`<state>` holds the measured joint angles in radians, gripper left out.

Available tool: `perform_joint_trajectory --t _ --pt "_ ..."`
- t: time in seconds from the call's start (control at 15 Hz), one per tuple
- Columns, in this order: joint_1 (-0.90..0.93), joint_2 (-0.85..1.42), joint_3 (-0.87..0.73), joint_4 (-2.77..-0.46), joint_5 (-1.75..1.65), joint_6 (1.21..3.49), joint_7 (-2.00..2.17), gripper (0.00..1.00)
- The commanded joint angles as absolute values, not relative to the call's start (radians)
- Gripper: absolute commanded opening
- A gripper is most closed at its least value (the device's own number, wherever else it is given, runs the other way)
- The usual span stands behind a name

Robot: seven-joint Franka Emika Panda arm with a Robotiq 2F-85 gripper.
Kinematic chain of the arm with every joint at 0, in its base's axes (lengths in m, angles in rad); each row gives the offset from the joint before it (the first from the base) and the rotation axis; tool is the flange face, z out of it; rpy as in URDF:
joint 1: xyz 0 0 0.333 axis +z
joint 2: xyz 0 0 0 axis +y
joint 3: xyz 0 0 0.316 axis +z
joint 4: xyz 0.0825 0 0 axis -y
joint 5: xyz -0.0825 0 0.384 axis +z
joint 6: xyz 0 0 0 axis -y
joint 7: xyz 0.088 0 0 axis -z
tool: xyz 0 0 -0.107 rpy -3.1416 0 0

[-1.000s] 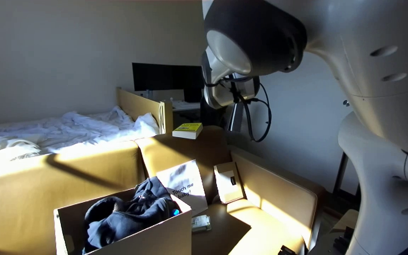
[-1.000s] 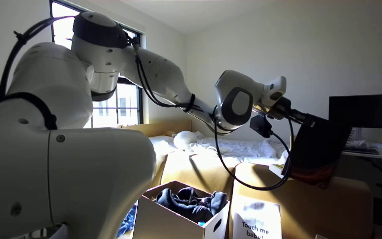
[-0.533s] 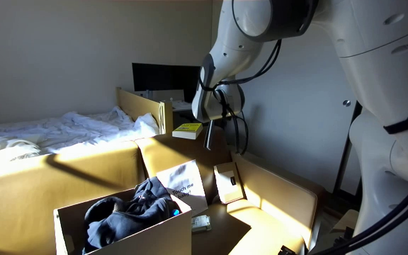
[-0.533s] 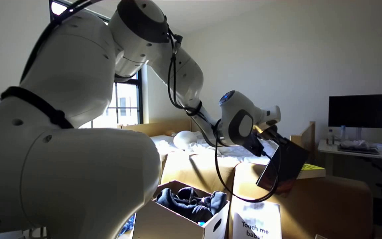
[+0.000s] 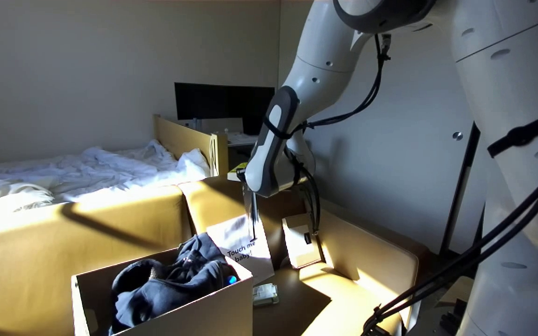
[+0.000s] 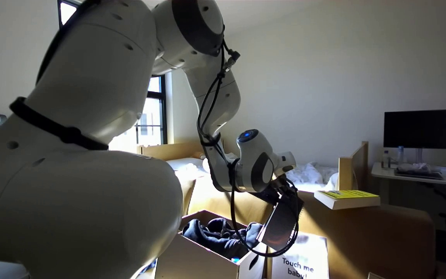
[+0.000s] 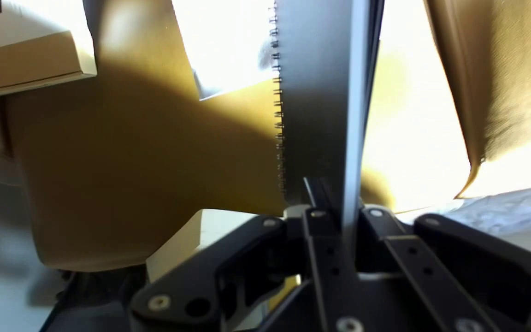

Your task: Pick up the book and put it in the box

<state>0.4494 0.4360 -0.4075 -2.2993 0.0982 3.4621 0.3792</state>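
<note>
A dark spiral-bound book (image 7: 314,92) hangs from my gripper (image 7: 337,198), pinched by one edge between the fingers. In an exterior view the book (image 6: 283,223) tilts downward beside the box (image 6: 203,255), its lower corner overlapping the box's right rim from there. Seen almost edge-on, the book (image 5: 251,210) stands in front of the sofa back, beyond and to the right of the box (image 5: 208,308). Dark clothing (image 5: 171,284) fills much of the box, which is open at the top. Wrist and arm mostly hide the gripper in the exterior views.
A thick yellow-covered book (image 6: 347,198) lies on top of the sofa back. A white printed sign (image 6: 300,257) leans on the sofa just right of the box. A brown carton (image 5: 302,240) and a small pale object (image 5: 265,294) rest on the seat. A cable (image 6: 232,217) loops below the wrist.
The arm has swung and lowered, bringing the held book down from beside the yellow book on the sofa back toward the box. The box has stayed where it was.
</note>
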Motion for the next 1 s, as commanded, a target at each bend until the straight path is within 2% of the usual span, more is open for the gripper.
perform_joint_trajectory --t 0.0,0.27,0.33,0.47,0.53,0.6,0.87,0.93 --pt "0.399 0.194 -0.367 -2.529 -0.100 3.434 0.307 0.03" --pt "0.410 0.036 -0.351 -2.656 -0.287 3.351 0.296 0.03" --pt "0.299 0.017 -0.192 -2.661 -0.200 3.314 0.188 0.03" --pt "0.270 0.040 -0.114 -2.640 -0.200 3.258 0.138 0.03" --pt "0.327 0.072 -0.201 -2.620 -0.234 3.299 0.236 0.03" --pt "0.320 0.071 -0.179 -2.618 -0.233 3.289 0.234 0.10" --pt "0.325 0.084 -0.198 -2.615 -0.233 3.290 0.236 0.10" --pt "0.325 0.084 -0.198 -2.615 -0.233 3.290 0.236 0.03"
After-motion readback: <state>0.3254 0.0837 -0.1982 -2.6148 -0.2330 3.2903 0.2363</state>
